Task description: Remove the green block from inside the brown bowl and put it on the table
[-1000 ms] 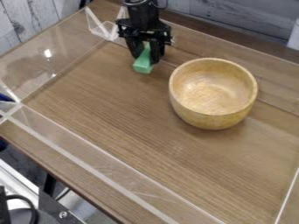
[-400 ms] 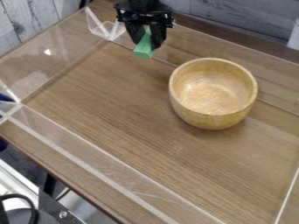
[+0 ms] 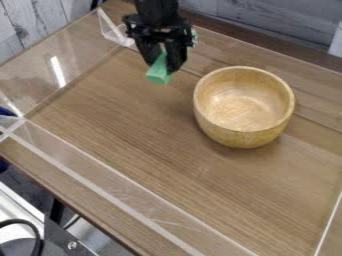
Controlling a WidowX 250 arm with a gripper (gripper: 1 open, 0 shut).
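The green block (image 3: 159, 70) hangs tilted above the table (image 3: 147, 150), near its far left part. My gripper (image 3: 160, 57) points down and is shut on the block's upper end, so the lower end sticks out below the fingers. The brown bowl (image 3: 243, 105) stands to the right of the gripper and apart from it. Its inside is bare wood with nothing in it.
Low clear acrylic walls (image 3: 54, 70) edge the table on the left, front and back. The arm comes down from the top edge of the picture. A grey and white wall lies behind the table.
The gripper has lifted the green block up from near the tabletop and drifted slightly left in the picture, staying shut on it. The bowl has not moved.
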